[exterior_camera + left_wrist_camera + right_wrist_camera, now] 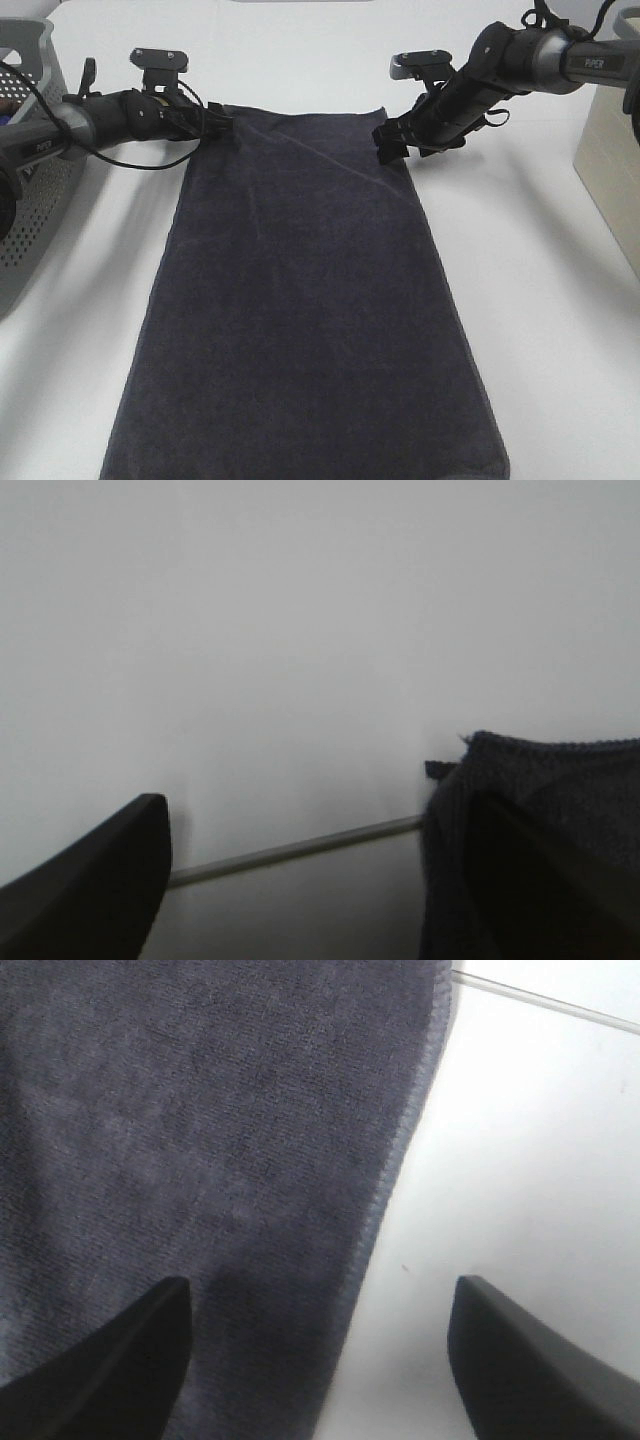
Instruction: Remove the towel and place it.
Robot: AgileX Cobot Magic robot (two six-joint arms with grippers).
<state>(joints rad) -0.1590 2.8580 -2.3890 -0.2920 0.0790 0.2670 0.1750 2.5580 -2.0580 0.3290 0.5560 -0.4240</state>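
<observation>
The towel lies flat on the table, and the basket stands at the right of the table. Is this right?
Not quite. The towel does lie flat on the table, but the basket stands at the left, as the exterior high view shows.

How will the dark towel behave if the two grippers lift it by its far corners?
The towel lies flat and follows the table, with a soft crease near the right gripper, so it will probably hang limp and sag between the corners. Its terry pile looks rough, so slipping seems unlikely. The left gripper stands open at the other corner.
</observation>
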